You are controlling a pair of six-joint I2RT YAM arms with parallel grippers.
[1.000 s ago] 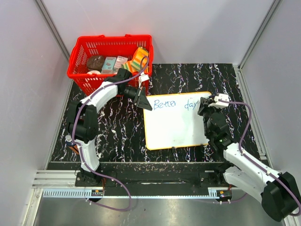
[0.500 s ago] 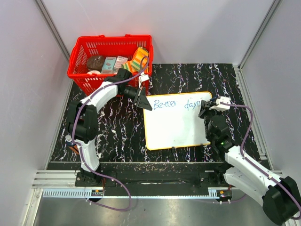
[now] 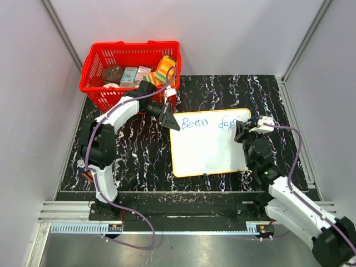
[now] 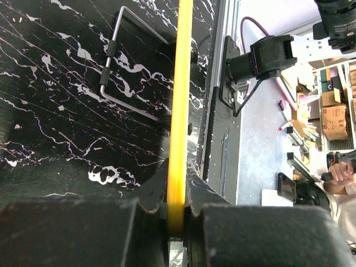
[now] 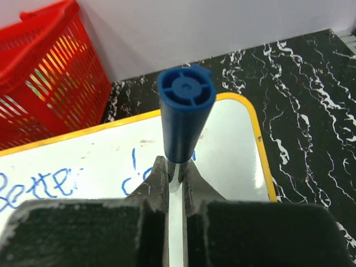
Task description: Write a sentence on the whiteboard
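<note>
The whiteboard (image 3: 208,150) stands propped up on the dark marbled table, white with a yellow rim (image 4: 179,111). Blue writing, the sentence (image 3: 196,123), reads "Better" and then a partly covered word along its top edge. My left gripper (image 3: 168,120) is shut on the board's top-left rim (image 4: 177,214). My right gripper (image 3: 242,133) is shut on a blue marker (image 5: 183,117) over the board's upper right, near the second word (image 5: 136,175). The marker's tip is hidden.
A red basket (image 3: 131,75) holding packaged goods stands at the back left, close behind my left arm. A metal wire stand (image 4: 119,83) shows under the board. Grey walls enclose the table on three sides.
My right gripper with the marker has shifted slightly down at the second word. The left gripper and the board have stayed put.
</note>
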